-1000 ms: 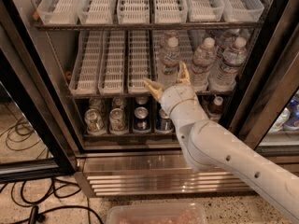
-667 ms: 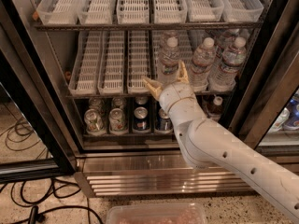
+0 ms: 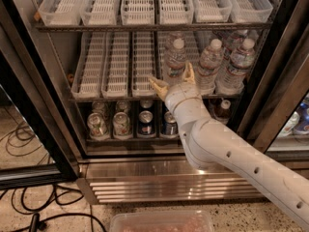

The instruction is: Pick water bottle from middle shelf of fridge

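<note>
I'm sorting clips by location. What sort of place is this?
Probably a shop or office pantry: a display fridge with lane trays, water bottles and drink cans. The open gripper hovers at its middle shelf.

Counts: 1 gripper (image 3: 173, 79), fingers spread, centre frame at the front edge of the middle shelf (image 3: 96, 99). Water bottles (image 3: 175, 59): 3 capped ones in front, centre-right; more behind, can't count. White lane trays (image 3: 138, 4): 6 across top of frame, 3 more mid-left. Cans (image 3: 120, 124): 4 in the front row below, at least 3 behind. Small dark bottle (image 3: 223, 109): 1, lower right. Clear tub (image 3: 161, 221): 1, bottom centre.
</note>
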`<action>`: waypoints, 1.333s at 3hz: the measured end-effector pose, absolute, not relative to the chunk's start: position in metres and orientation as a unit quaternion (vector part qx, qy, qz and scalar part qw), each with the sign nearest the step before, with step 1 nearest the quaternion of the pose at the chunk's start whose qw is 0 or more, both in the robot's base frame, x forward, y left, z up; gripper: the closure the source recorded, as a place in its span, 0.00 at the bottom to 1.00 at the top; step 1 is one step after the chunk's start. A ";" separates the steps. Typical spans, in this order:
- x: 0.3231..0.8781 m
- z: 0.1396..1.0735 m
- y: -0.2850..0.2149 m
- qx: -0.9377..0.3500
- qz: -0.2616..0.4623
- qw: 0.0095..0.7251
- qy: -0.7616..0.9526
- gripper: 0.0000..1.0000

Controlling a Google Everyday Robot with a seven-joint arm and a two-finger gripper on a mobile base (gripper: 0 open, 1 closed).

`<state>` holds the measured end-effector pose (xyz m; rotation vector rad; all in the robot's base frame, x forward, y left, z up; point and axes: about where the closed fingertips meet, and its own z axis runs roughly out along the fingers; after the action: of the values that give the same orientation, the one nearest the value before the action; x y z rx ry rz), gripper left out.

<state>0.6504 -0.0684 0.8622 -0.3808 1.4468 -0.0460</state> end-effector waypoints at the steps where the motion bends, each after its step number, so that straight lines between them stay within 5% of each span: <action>1: 0.658 0.861 -0.072 -0.165 -0.024 0.733 0.660 0.30; 4: 0.660 0.861 -0.072 -0.161 -0.023 0.733 0.660 0.96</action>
<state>0.6602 -0.0725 0.8607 -0.3547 1.4521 -0.0500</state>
